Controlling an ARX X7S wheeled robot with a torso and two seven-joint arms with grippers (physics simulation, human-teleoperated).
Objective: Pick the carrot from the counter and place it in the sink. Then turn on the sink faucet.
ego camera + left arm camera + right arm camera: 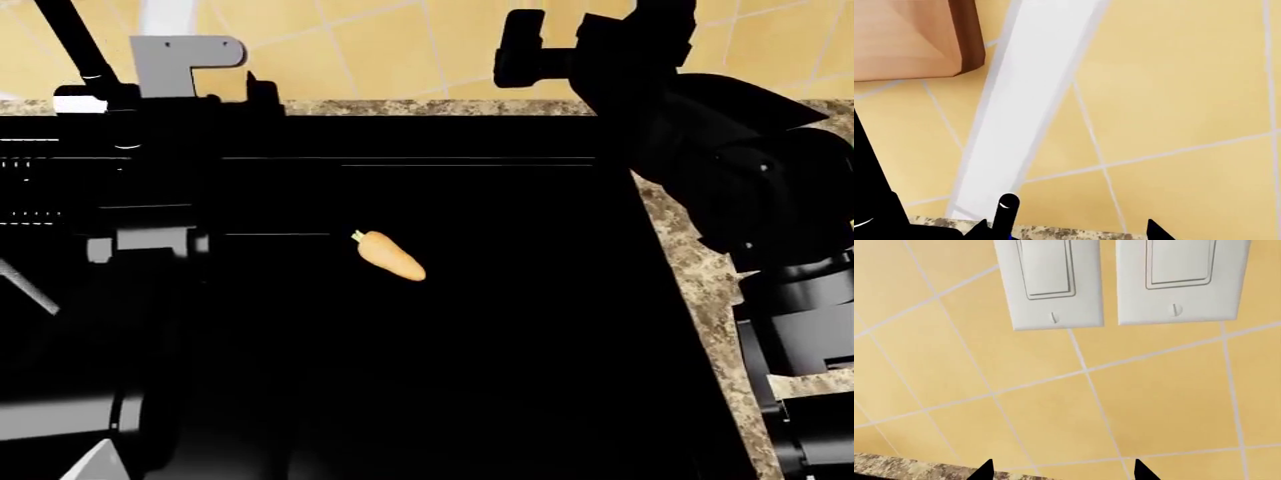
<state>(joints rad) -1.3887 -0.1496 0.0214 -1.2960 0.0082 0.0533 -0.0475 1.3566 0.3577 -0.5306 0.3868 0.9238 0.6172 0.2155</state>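
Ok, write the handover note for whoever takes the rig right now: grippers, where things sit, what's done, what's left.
Left gripper: raised near the sink's back edge, facing the tiled wall; only its fingertips show, spread, nothing between them. The faucet shows close in front of it.
Right gripper: also raised at the back of the counter, facing two wall switches; tips apart, empty.
Carrot: lying loose on the black counter surface, no gripper on it.
Done: nothing yet.
Left: pick the carrot and place it in the sink, then turn on the faucet. No water is visible, and the lever's position cannot be read here.
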